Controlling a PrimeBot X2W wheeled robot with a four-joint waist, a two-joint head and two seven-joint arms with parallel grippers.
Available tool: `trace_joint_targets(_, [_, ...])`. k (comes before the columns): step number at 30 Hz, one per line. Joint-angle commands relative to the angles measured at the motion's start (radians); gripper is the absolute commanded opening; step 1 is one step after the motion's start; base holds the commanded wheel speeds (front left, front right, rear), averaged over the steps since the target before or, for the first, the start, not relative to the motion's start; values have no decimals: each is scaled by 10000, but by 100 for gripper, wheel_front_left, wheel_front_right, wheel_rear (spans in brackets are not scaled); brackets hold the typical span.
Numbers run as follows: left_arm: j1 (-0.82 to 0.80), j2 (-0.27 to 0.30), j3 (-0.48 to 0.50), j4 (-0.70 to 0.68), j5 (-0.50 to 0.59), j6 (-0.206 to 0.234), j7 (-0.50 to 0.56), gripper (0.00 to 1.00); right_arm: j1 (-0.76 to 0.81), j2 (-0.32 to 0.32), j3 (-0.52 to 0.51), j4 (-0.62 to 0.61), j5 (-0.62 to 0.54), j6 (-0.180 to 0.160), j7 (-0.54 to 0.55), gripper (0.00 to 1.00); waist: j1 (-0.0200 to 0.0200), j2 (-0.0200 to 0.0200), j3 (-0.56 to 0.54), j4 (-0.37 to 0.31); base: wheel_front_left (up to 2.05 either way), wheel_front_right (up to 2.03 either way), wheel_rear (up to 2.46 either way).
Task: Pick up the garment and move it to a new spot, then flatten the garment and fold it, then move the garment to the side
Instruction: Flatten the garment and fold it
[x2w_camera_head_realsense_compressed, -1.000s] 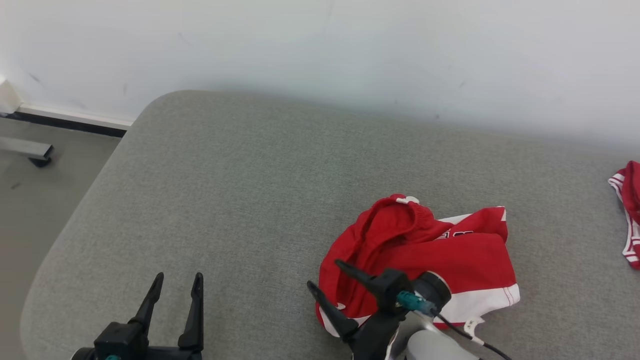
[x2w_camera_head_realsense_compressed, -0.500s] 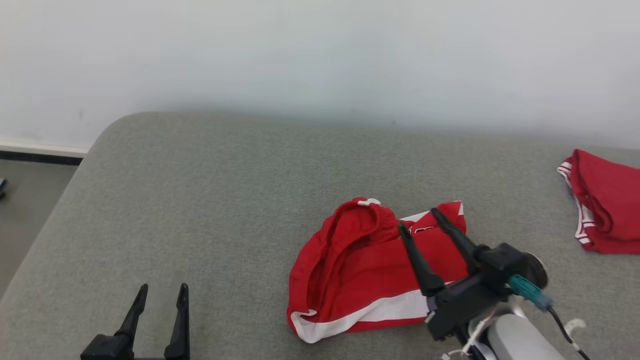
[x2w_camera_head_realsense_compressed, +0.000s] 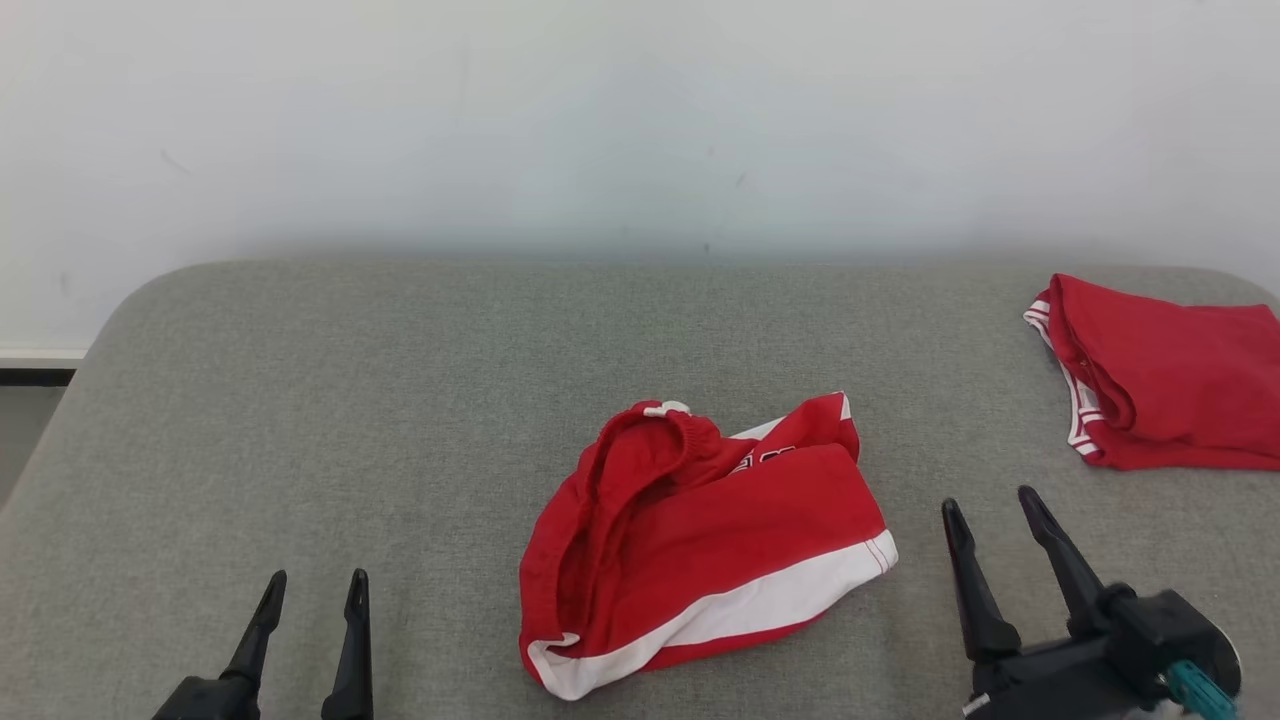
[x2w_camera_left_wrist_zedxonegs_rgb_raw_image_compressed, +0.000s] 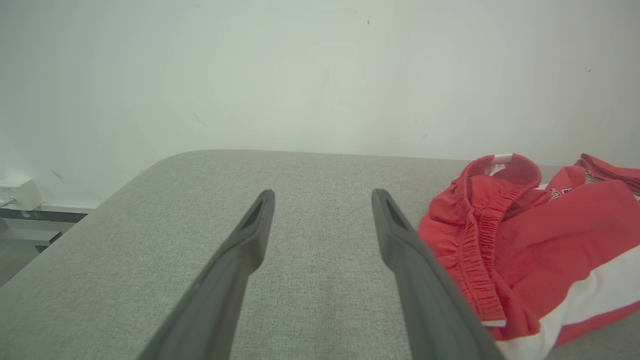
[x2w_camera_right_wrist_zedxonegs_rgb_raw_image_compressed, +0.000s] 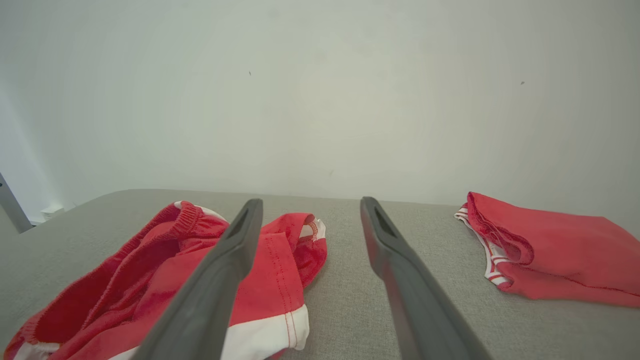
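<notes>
Dark and long, the two fingers of the right gripper (x2w_camera_head_realsense_compressed: 988, 500) stand apart with a clear gap between them and hold nothing. They hang over the grey fabric surface (x2w_camera_head_realsense_compressed: 350, 400) at the lower right of the head view. The left gripper (x2w_camera_head_realsense_compressed: 316, 582), at the lower left, also has its two fingers spread with nothing between them, above bare grey fabric.

Two red pieces of clothing lie on the surface. Between the two grippers is the garment (x2w_camera_head_realsense_compressed: 700, 540), one pair of red shorts with a white band along the hem. It is crumpled, not flat, with the elastic waistband bunched up on the left side. It rests near the middle of the surface, apart from both grippers. In the right wrist view the left finger covers a part of it.

The second red garment (x2w_camera_head_realsense_compressed: 1160, 370), with thin white stripes at its edge, lies near the far right corner, well apart from the first. Behind the surface stands one white wall (x2w_camera_head_realsense_compressed: 600, 120).
</notes>
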Motion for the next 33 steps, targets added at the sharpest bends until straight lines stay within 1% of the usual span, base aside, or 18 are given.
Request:
trace_joint_targets(1, [130, 36, -6, -54, -4, 52, -28, 100, 273, 86, -165, -157, -88, -27, -40, 100, 1, 0, -1, -89, 0, 0, 0])
trace_joint_targets(4, [150, 94, -5, -61, -53, 56, -28, 100, 894, 304, -709, -502, -171, -27, -39, 100, 1, 0, -1, -155, 0, 0, 0])
trace_joint_targets(7, [168, 111, 29, -75, -101, 56, -28, 100, 1265, 440, -923, -730, -224, -27, -41, 100, 1, 0, -8, -191, 0, 0, 0])
trace_joint_targets(12, [267, 125, 39, -236, -96, 197, -27, 100, 1651, 611, -1080, -918, -256, -27, -41, 100, 1, 0, -37, -231, 0, 0, 0])
trace_joint_targets(20, [364, 217, 43, -311, -161, 250, -27, 100, 1739, 681, -1108, -760, -285, -27, -41, 100, 1, 0, -76, -188, 0, 0, 0])
trace_joint_targets(24, [345, 238, 12, -313, -191, 273, -21, 100, 1551, 573, -1037, -577, -238, -27, -40, 100, 1, 0, -80, -140, 0, 0, 0])
trace_joint_targets(33, [166, 212, -149, -327, -239, 298, 31, 100, 315, -46, -483, 462, -43, -27, 456, 100, 1, 0, 15, 222, 0, 0, 0])
